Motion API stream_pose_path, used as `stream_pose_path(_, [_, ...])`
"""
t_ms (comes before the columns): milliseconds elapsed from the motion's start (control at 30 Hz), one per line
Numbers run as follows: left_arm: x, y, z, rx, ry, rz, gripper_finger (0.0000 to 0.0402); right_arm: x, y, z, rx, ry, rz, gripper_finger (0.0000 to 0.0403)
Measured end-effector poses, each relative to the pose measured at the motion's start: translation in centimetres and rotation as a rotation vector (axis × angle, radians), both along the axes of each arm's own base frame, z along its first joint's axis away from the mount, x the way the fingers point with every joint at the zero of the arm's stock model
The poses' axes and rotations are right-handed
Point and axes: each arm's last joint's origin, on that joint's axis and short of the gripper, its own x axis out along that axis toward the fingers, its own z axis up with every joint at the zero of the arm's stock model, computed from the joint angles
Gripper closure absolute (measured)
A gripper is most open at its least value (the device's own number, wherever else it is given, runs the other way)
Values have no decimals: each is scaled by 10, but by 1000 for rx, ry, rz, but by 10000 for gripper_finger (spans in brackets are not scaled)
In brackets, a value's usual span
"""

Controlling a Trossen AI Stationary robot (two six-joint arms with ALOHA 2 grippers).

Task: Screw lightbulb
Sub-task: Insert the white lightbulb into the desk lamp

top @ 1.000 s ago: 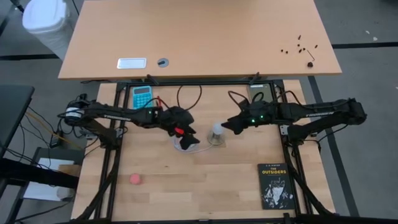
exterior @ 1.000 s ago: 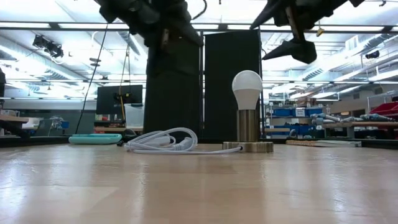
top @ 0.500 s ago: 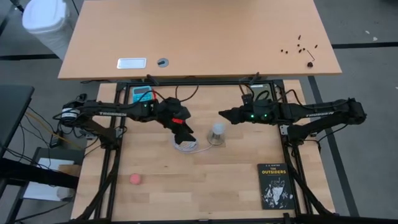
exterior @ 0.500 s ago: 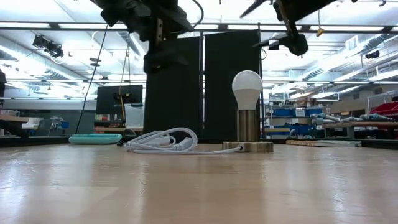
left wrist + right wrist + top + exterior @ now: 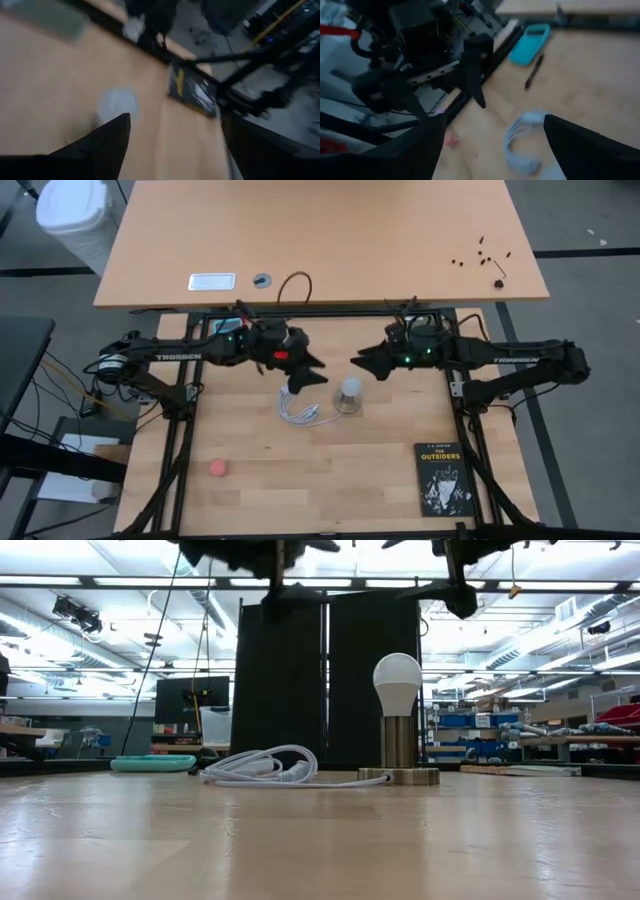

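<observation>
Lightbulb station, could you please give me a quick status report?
Left pincer and right pincer open, raised, holding nothing. Lightbulb upright in its socket base, untouched. White cord coiled beside it; nothing blocking.

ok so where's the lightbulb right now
In the high view the lightbulb stands upright in its socket base mid-table, just right of the coiled white cord.

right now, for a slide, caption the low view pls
Lightbulb upright in its socket base beside the coiled white cord, left gripper and right gripper open and raised clear above.
</observation>
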Motion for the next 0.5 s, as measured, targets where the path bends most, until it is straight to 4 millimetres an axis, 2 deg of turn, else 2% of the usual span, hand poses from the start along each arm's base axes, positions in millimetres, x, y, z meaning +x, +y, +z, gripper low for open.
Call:
stream_pose_path(133, [3,4,24,124,-70,36,83,-2,-9,23,-187,-31,26,56])
stream_pose_path(233, [3,8,37,142,-110,59,83,-5,-16,37,-321,-41,26,56])
stream_pose_path(367, [3,11,46,52,-121,95,83,-10,-23,59,-318,-111,-1,56])
stream_pose_path(500, [3,10,58,29,-157,101,83,-14,-26,77,-313,-168,52,56])
